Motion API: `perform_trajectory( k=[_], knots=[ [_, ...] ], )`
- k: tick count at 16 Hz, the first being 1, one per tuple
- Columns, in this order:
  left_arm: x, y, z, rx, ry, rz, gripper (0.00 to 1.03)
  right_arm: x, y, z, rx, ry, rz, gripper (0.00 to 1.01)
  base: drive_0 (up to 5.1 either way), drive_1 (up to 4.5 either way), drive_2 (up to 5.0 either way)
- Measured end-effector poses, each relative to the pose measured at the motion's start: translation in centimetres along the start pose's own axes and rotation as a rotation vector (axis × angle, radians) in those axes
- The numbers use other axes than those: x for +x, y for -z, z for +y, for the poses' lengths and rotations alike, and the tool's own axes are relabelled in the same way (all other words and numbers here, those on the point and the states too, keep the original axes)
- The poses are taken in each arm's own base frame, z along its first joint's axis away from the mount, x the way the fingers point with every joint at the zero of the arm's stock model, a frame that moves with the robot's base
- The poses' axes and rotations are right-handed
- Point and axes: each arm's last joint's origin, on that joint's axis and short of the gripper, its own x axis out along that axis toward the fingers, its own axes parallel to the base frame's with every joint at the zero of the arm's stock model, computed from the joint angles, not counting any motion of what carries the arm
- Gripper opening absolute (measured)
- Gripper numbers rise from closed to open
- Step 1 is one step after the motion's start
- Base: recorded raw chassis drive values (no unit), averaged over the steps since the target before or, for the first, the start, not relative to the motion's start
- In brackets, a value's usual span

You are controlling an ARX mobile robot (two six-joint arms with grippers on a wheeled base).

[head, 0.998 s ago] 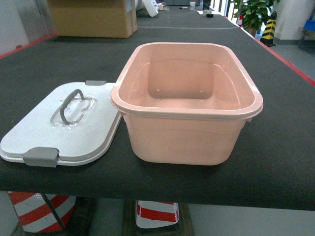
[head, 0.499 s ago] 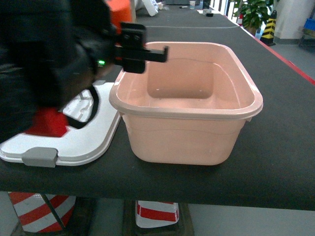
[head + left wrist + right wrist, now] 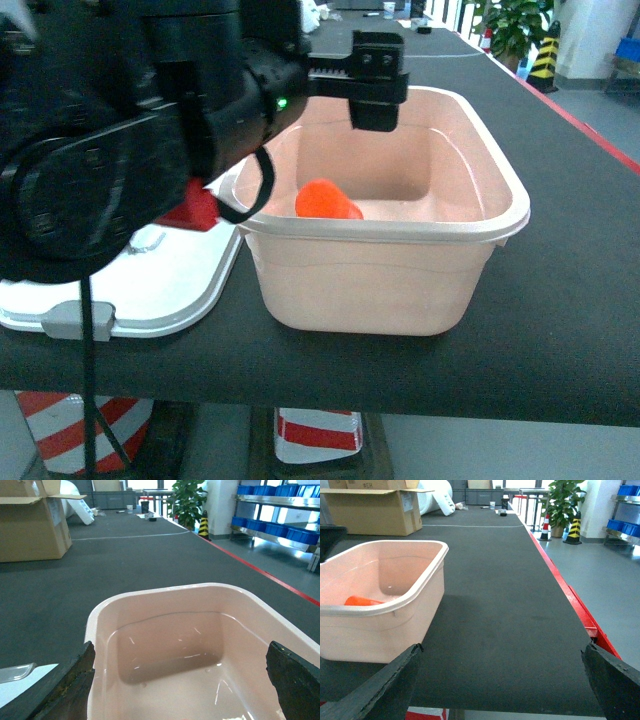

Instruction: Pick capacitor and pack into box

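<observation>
The left gripper [image 3: 377, 85] hangs open over the pink box [image 3: 400, 290]; an orange capacitor [image 3: 327, 201] (blurred) sits inside, the white lid [image 3: 170, 285] lying beside.

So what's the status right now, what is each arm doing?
Left end effector open over the pink tub. Orange capacitor lying inside. Right end effector open, clear of the tub, empty. White lid off beside the tub, nothing blocking.

Worktop [image 3: 560, 300]: a dark grey mat surface, edged in red on the right side.
Box [image 3: 400, 270]: pale pink, set open on the worktop.
Lid [image 3: 170, 290]: white, laid flat, touching the box's left side.
Cardboard box [image 3: 375, 510]: seen far behind the box.
</observation>
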Motion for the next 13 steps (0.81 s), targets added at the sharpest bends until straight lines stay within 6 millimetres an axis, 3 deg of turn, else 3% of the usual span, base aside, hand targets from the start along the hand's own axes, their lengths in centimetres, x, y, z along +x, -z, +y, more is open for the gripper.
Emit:
perform_trajectory(
  k=[2,3,5,8,13],
  knots=[
    [-2.9,-1.8,3.2,-0.009,-0.031,-0.039,0.98,0.0,0.0,0.0,0.000,0.000,0.000,0.98,0.0,0.00,0.0],
    [-4.2,-3.2,5.8,-0.008,-0.092,-0.084,0.98,0.0,0.0,0.0,0.000,0.000,0.000,0.98,0.0,0.00,0.0],
    [-5.7,-3.2,10.4,0.003,-0.223,-0.085,0.98,0.0,0.0,0.0,0.000,0.000,0.000,0.98,0.0,0.00,0.0],
    [-5.4,-0.2,13.3,0.006,-0.309,0.011,0.98,0.0,0.0,0.0,0.000,0.000,0.000,0.98,0.0,0.00,0.0],
    [0.1,7.8,15.4,0.000,-0.344,0.230,0.98,0.0,0.0,0.0,0.000,0.000,0.000,0.98,0.0,0.00,0.0]
  ],
)
